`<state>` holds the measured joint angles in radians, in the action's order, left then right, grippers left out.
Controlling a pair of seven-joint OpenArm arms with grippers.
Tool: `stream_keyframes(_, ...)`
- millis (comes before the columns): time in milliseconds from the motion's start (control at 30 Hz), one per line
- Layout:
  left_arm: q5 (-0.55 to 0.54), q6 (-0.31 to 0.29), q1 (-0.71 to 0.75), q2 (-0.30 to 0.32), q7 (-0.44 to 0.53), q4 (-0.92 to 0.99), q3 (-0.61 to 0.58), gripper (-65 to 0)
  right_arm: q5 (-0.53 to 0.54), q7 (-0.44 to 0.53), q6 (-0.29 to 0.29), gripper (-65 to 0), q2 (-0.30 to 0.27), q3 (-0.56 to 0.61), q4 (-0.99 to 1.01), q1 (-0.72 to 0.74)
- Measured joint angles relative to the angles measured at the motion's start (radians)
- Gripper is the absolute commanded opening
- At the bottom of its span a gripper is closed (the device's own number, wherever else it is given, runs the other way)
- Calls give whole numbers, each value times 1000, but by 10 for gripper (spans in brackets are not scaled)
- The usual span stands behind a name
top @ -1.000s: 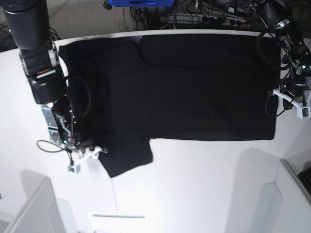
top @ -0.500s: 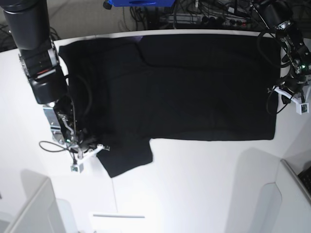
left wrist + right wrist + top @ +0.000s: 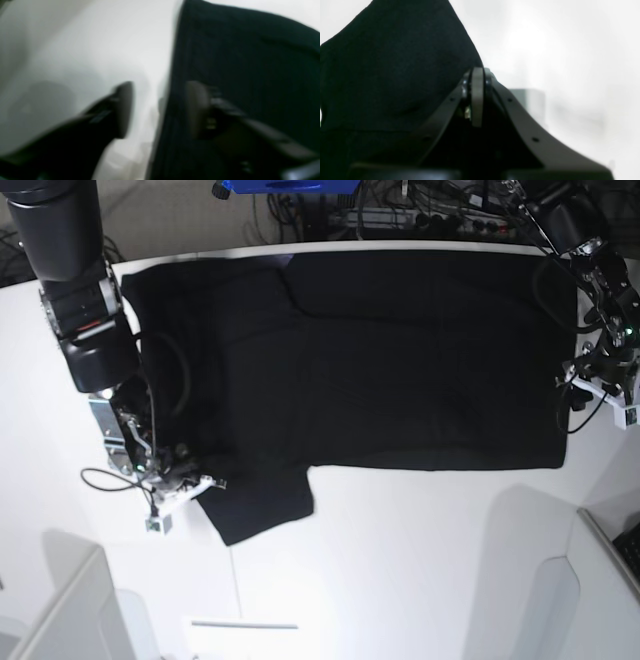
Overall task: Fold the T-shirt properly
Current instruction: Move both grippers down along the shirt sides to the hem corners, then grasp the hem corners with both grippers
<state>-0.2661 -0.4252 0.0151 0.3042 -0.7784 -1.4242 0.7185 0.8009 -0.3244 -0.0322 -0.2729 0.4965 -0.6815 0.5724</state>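
- The T-shirt [image 3: 400,360] lies spread flat on the white counter [image 3: 400,560], its hem edge at the left end effector [image 3: 600,385] and its sleeve at the right end effector [image 3: 185,485].
- The step in hand looks like taking two holds on the near side of the shirt so it can be folded over.
- Right end effector [image 3: 477,97]: fingers pressed together at the sleeve edge. The wrist view shows black cloth just to its left and reaching its tips, but whether any cloth is pinched between the pads I cannot tell.
- To do it well, check that hold before lifting. If the pads met on nothing, reopen and push further over the sleeve.
- Left end effector [image 3: 160,110]: fingers apart, one over bare counter, the other over cloth, with the shirt's edge running between them. The view is blurred, so contact is unclear.
- It should drop low enough to catch all layers at that edge, then close.
- Both holds should lift together and evenly, keeping the cloth taut between them so the fold line stays straight.
- Pose: the right arm reaches down steeply from above, wrist bent so the end effector is low and points mostly down at the sleeve. The left arm comes in from the far corner, its end effector angled down at the hem.
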Motion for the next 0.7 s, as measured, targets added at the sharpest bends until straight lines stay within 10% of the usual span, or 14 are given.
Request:
stream_keyframes(400,14,6,-249,69,10,336,-4,-123,3,-4,0,-650,2,0,-3,0)
stream_keyframes(700,240,3,-396,58,174,578,-113,-123,3,-7,7,-650,2,0,-3,0)
